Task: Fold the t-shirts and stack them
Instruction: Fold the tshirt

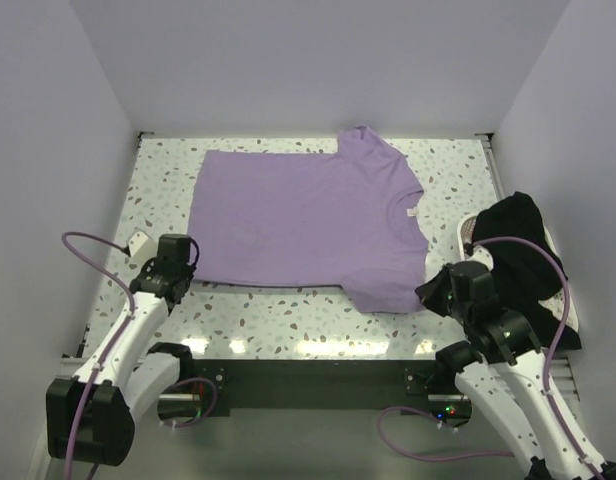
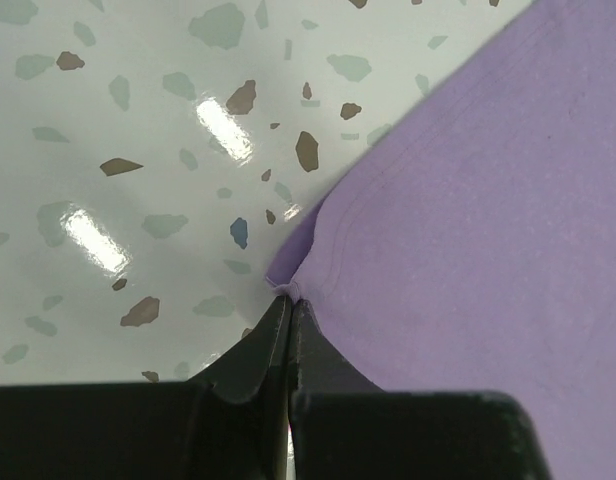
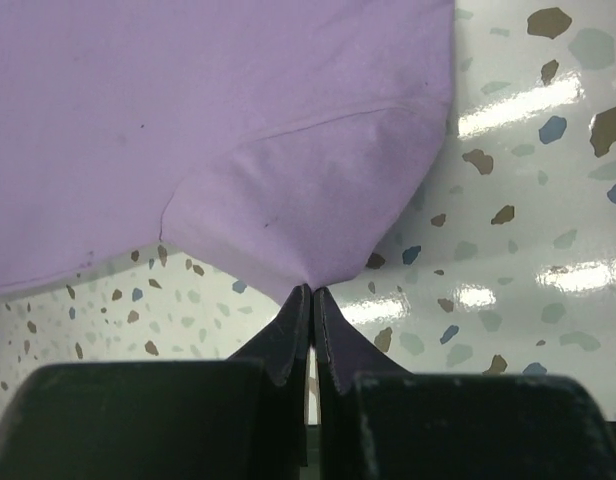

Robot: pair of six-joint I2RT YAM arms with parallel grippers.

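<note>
A purple t-shirt point(image 1: 303, 220) lies spread flat on the speckled table, collar toward the right. My left gripper point(image 1: 184, 272) is shut on the shirt's near left hem corner point(image 2: 288, 288). My right gripper point(image 1: 431, 290) is shut on the edge of the shirt's near sleeve point(image 3: 308, 285), with the sleeve point(image 3: 298, 200) fanning out above the fingertips. A black t-shirt point(image 1: 523, 255) lies bunched at the right side, partly behind my right arm.
The black shirt rests on a white tray point(image 1: 470, 232) at the table's right edge. White walls enclose the table on the left, back and right. A small white camera is mounted on the left arm. The table's front edge point(image 1: 308, 345) runs just before the arm bases.
</note>
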